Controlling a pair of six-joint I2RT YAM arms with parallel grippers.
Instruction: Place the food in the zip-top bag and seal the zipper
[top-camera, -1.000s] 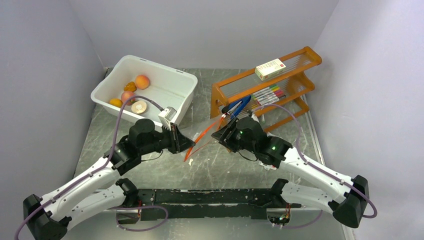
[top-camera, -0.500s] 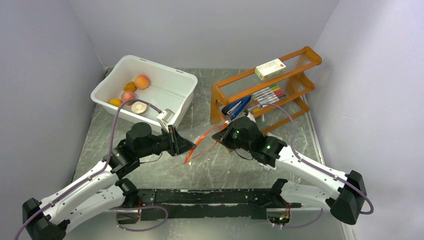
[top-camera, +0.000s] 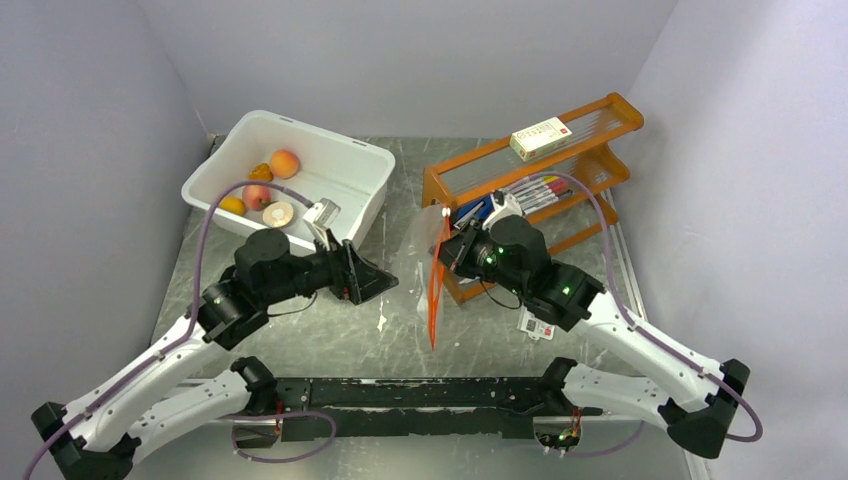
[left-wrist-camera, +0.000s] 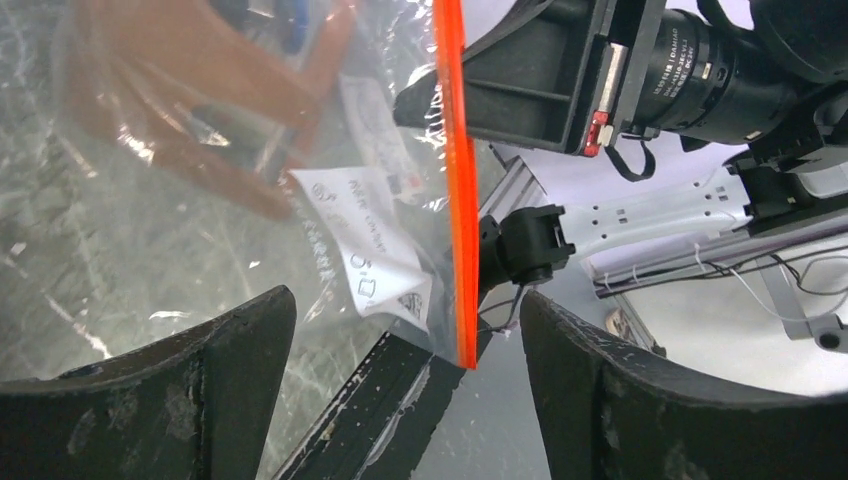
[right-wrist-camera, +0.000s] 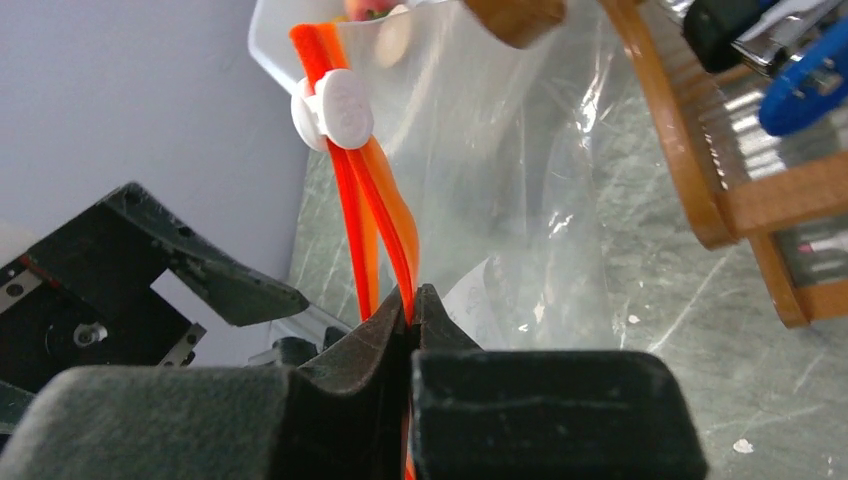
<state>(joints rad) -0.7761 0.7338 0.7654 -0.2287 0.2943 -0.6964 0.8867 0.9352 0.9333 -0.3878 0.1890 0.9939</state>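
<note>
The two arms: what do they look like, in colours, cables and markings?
The left arm and right arm have white links, black joints and a looping purple cable, and the right arm shows green lights. The left tool and right tool are black; the left's fingers look scuffed.

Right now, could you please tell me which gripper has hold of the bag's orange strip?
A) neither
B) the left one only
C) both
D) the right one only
D: the right gripper is pinched shut on the orange strip of the bag, while the left gripper stands open, gripping nothing.
</note>
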